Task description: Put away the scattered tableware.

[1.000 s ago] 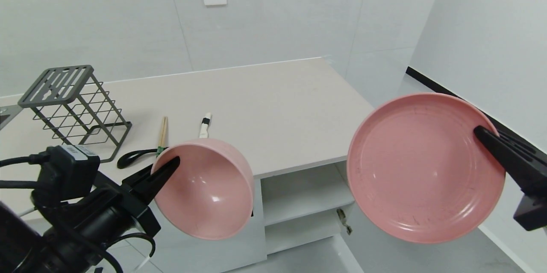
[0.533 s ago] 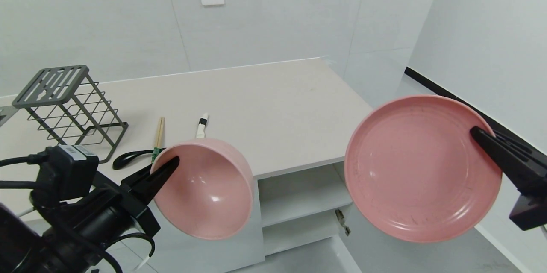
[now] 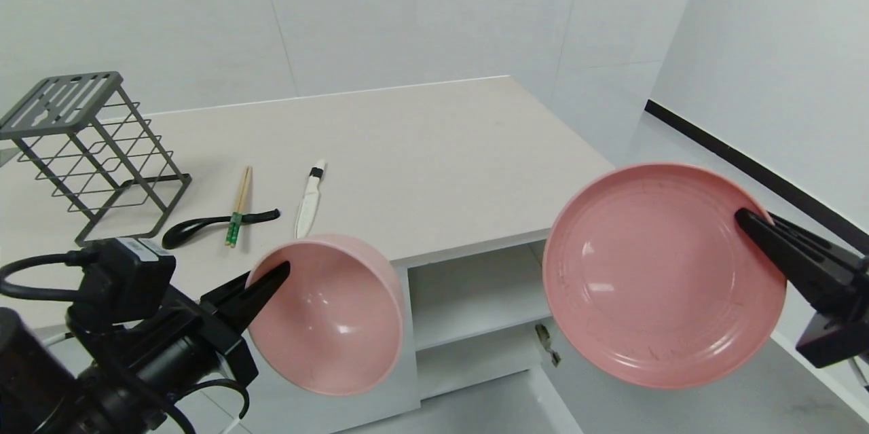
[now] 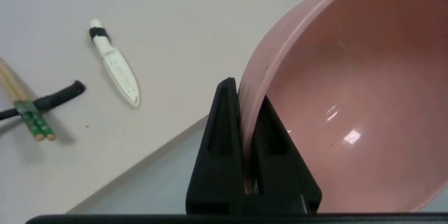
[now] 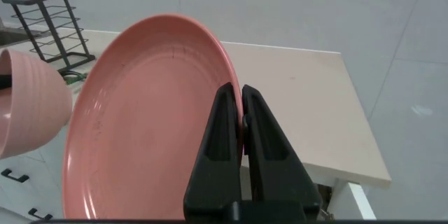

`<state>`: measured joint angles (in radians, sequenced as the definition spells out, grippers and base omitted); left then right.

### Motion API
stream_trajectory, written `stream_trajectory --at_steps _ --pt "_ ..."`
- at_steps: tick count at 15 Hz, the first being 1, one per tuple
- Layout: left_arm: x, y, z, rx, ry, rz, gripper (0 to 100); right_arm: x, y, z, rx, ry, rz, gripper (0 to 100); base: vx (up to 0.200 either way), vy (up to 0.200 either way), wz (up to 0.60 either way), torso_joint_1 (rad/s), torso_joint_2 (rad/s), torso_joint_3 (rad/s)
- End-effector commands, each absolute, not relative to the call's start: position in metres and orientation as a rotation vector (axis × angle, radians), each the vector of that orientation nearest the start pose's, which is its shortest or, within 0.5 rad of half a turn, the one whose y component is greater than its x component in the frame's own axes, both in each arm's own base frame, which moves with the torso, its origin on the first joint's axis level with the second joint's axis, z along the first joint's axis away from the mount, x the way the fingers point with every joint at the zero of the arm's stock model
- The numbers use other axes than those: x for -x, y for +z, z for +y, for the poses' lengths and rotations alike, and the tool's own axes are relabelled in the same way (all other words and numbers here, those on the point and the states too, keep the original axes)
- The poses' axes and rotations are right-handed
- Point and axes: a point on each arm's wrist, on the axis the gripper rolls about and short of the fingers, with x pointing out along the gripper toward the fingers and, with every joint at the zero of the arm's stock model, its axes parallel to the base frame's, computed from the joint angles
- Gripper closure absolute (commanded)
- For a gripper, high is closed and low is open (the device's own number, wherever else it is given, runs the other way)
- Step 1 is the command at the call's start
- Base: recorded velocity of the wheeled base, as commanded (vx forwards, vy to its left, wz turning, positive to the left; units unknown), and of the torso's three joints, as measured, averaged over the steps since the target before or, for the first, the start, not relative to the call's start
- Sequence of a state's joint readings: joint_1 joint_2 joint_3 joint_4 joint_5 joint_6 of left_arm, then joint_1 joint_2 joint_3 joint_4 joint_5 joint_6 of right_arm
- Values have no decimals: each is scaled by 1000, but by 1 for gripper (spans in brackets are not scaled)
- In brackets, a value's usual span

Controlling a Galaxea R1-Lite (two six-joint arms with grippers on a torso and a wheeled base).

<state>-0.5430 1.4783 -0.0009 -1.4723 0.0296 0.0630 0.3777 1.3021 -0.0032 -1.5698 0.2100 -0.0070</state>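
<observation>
The pink bowl (image 3: 333, 318) hangs tipped on its side just off the table's (image 3: 434, 142) front edge, its rim pinched in the left claw (image 3: 277, 272). The pink plate (image 3: 652, 278) stands on edge off the front right corner, its rim pinched in the right claw (image 3: 745, 218). Toward the table's left edge lie a knife (image 3: 309, 200), chopsticks (image 3: 237, 206) across a black spoon (image 3: 197, 225), and a wire rack (image 3: 81, 142).

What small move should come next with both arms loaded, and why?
Probably lower the pink plate, clamped by its rim in the right gripper, toward the open shelf under the counter, seen between it and the pink bowl in the left gripper.
</observation>
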Motion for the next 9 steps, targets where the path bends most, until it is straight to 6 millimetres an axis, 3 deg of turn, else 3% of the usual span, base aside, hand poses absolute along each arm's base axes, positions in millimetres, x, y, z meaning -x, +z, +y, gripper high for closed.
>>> stream_trajectory --at_steps 1,9 --pt "-142 131 -85 -64 -514 -9 100 -128 168 56 -15 583 -272 100 0 0 0 -134 300 173" --pt "-138 129 -92 23 -566 36 100 -136 162 55 -10 558 -228 100 0 0 0 -206 476 268"
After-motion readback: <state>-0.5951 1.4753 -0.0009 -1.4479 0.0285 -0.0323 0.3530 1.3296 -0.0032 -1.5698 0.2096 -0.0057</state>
